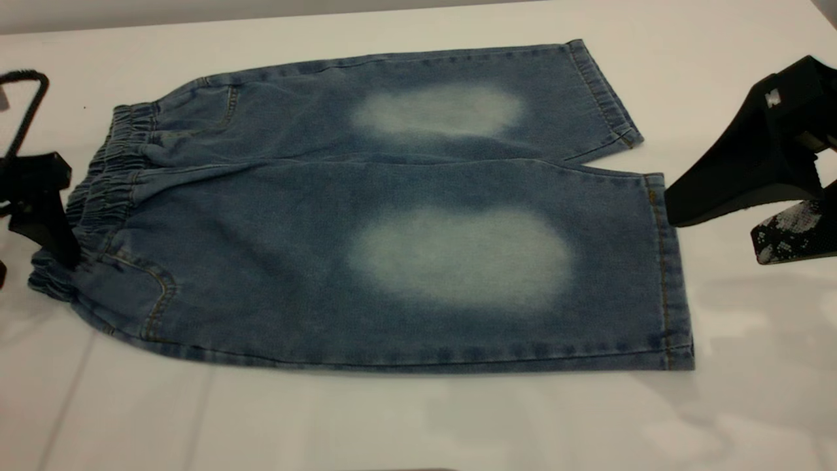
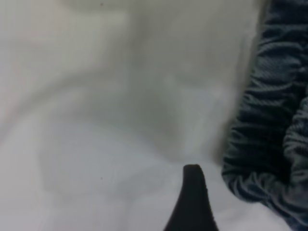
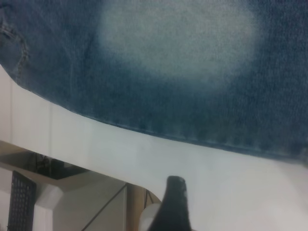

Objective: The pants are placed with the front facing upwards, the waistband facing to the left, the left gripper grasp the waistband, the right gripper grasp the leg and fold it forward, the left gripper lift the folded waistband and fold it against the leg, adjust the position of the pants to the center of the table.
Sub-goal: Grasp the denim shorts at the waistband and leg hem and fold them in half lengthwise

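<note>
- Pants (image 1: 392, 216) are laid flat on the table (image 1: 418, 418), waistband (image 1: 108, 173) at left.
- Soft, limp denim is expected; hold is advised at waistband and leg (image 1: 660, 261) hem.
- Right pincer (image 1: 732, 226) is held apart near the hem; the left pincer (image 1: 46, 216) state cannot be told.

Black left hand (image 1: 39, 209); black right hand (image 1: 739, 216), speckled pad.

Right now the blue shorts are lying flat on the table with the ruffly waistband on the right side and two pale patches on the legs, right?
Not quite. In the exterior view the waistband is on the left side, next to the left pincer. The rest holds: the blue shorts lie flat on the table, each leg showing a pale patch.
</note>
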Controlling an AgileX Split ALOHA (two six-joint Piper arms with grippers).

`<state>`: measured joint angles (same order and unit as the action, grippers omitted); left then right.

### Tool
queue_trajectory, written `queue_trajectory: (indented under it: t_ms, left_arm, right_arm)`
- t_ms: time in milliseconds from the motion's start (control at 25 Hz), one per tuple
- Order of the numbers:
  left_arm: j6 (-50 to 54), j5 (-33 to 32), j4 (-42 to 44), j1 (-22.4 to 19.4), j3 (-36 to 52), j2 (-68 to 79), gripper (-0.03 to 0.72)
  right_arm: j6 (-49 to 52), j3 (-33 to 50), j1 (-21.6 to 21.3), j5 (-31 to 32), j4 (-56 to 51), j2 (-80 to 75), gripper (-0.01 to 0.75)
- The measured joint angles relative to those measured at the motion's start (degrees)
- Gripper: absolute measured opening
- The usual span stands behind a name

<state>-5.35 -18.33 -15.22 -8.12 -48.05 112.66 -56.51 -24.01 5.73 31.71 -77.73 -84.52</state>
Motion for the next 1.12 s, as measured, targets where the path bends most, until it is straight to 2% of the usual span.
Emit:
queue_trajectory:
  t_ms: [440, 600, 800, 880, 1120]
  left_arm:
    - [-0.2, 0.4, -1.3, 0.0, -1.1, 4.6, 0.5]
    - [-1.1, 0.3, -3.0, 0.0, -1.2, 4.7, 0.377]
    - [-2.0, -2.5, -5.4, 0.0, -2.9, 4.4, 0.106]
    - [-2.4, -3.9, -5.1, 0.0, -3.9, 4.0, 0.081]
    - [-3.4, -7.9, -4.5, 0.0, -7.8, 1.3, 0.077]
  right_arm:
    - [-0.2, 0.0, 0.0, 0.0, -0.4, 0.0, 0.579]
    - [-0.2, 0.0, 0.0, 0.0, -0.4, 0.0, 0.579]
    - [-0.2, 0.0, 0.0, 0.0, -0.4, 0.0, 0.579]
    - [-0.3, 0.0, 0.0, 0.4, -0.4, 0.0, 0.579]
    - [-1.1, 0.0, 0.2, 0.9, -0.4, -0.9, 0.579]
